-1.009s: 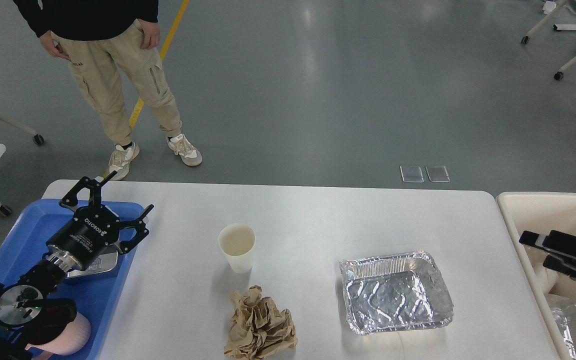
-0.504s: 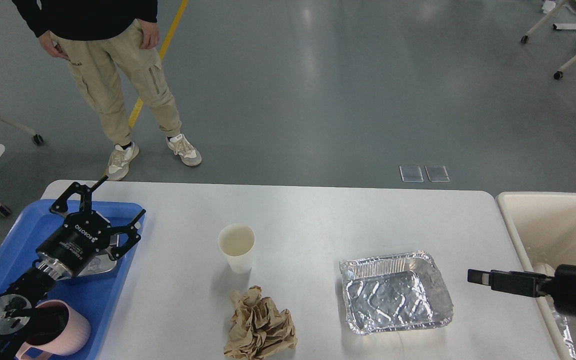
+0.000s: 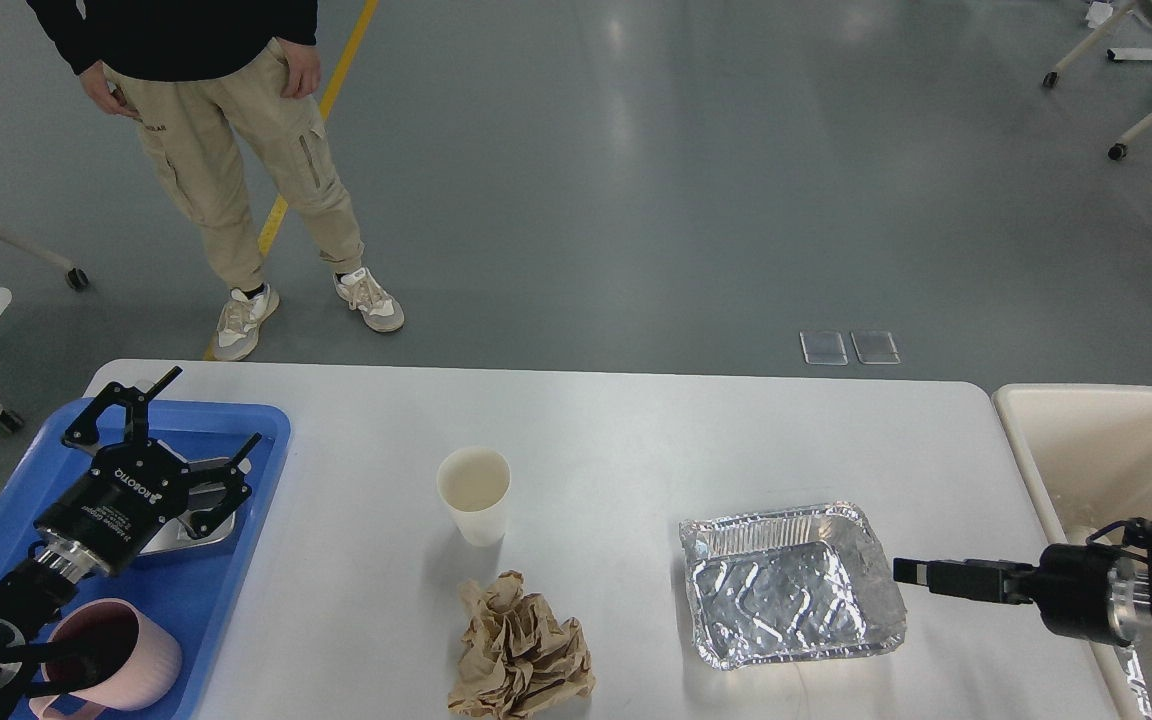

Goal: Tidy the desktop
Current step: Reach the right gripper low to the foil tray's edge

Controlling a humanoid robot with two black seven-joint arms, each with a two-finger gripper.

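Observation:
The white desktop holds an upright paper cup, a crumpled brown paper wad in front of it, and an empty foil tray at the right. My left gripper is open and empty, hovering over the blue tray at the left. My right gripper reaches in from the right, its tip just beside the foil tray's right rim. It is seen edge-on, so its fingers cannot be told apart.
The blue tray holds a pink cup and a small metal dish under my left gripper. A cream bin with foil inside stands off the table's right end. A person stands beyond the far left corner.
My left gripper has drawn back to the left over the blue tray, still open. My right arm has swung from over the cream bin leftward to the foil tray's right rim.

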